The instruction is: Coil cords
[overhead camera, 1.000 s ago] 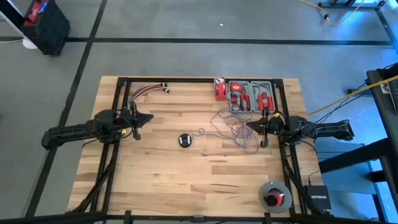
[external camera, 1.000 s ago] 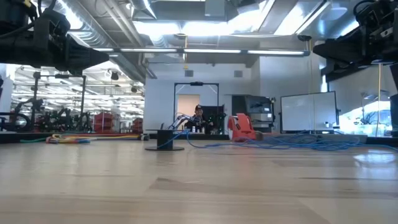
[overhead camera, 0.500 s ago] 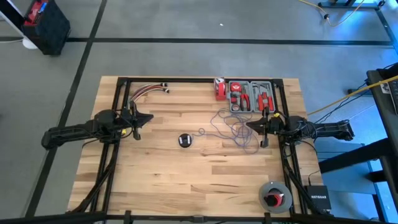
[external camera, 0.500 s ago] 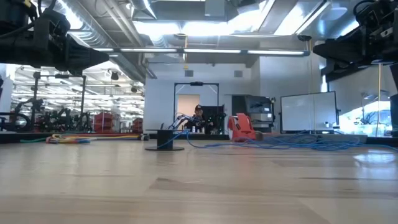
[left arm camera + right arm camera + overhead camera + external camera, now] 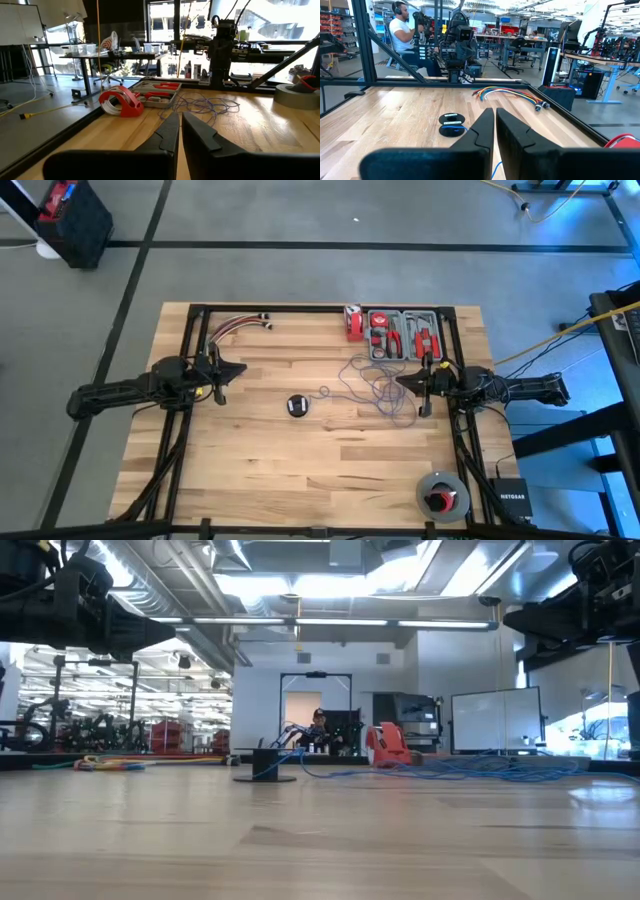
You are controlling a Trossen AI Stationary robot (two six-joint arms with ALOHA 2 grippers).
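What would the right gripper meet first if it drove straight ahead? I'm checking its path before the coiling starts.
Probably the cords, tangled just ahead of the right gripper. It seems to sit above the table, so it might pass over them; beyond lies the black disc.

Cords (image 5: 375, 388) were blue-violet on the pale wood-grain table (image 5: 300, 460), disc (image 5: 297, 405) black, tape dispenser (image 5: 353, 322) red, wire bundle (image 5: 235, 325) red/yellow/white, both arms dark.

Nothing moves between the earlier pictures and now. The left gripper (image 5: 238, 368) and the right gripper (image 5: 401, 379) sit in the same spots, fingers together, and the cords (image 5: 375, 387) lie just as before.
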